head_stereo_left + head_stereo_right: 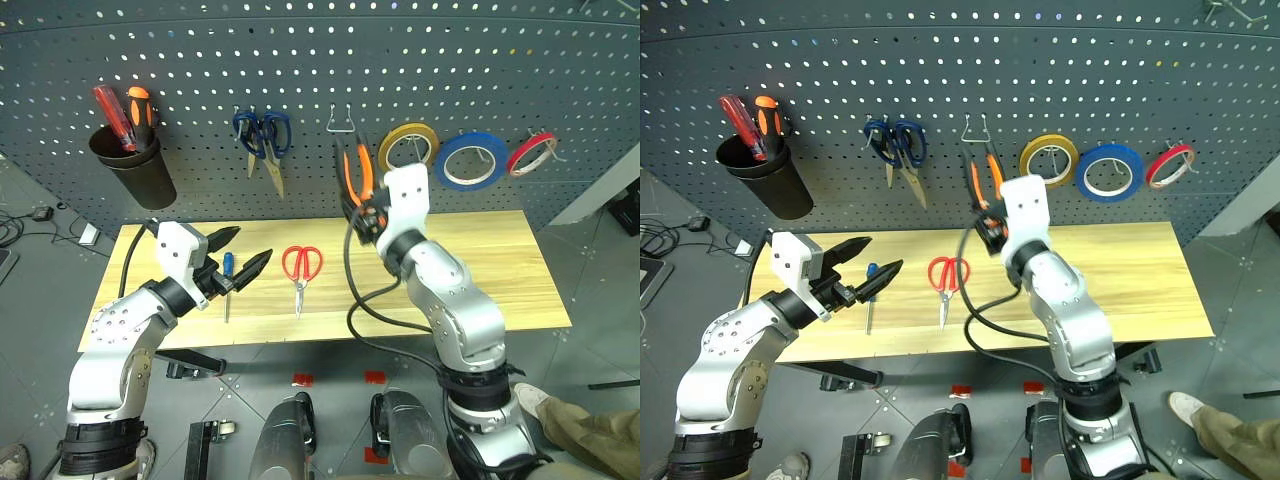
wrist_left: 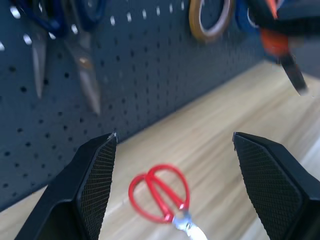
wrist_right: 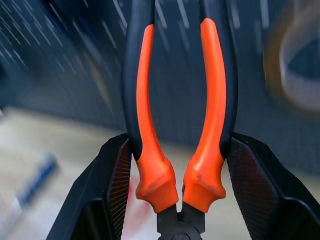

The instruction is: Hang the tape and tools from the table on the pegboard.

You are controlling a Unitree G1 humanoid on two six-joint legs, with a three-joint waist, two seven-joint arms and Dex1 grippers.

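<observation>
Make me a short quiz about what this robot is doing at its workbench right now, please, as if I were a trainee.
1. True or false: the right gripper is shut on the pliers.
2. Which tools lie on the table?
A. red scissors and blue screwdriver
B. blue scissors and yellow tape
C. pliers and red tape
3. Fill in: the blue tape hangs on the ____, between the yellow tape and the red tape.

Key: 1 true. 2 A. 3 pegboard.
</observation>
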